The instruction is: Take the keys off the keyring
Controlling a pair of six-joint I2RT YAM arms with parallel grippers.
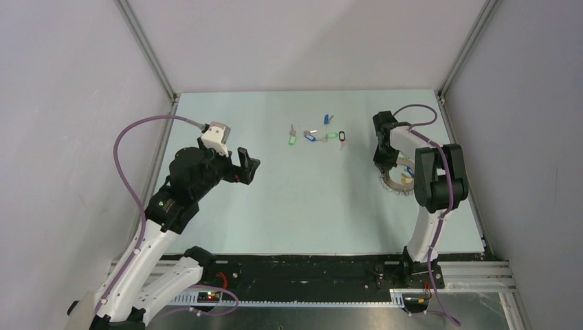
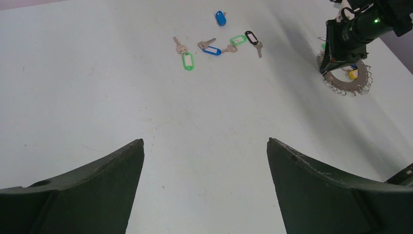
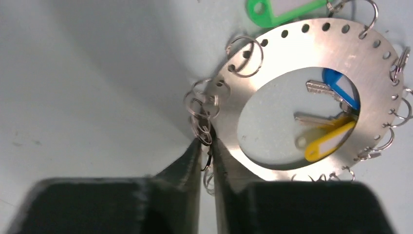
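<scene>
The keyring is a flat grey metal ring with small wire loops along its rim. It lies at the right of the table and also shows in the left wrist view. My right gripper is shut on the wire loops at the ring's left rim. Keys with a blue tag, a yellow tag and a green tag hang on the ring. My left gripper is open and empty, far left of it.
Several loose keys lie at the table's back middle: green tag, blue tag, another blue, green, black. The enclosure's right wall stands close behind my right arm.
</scene>
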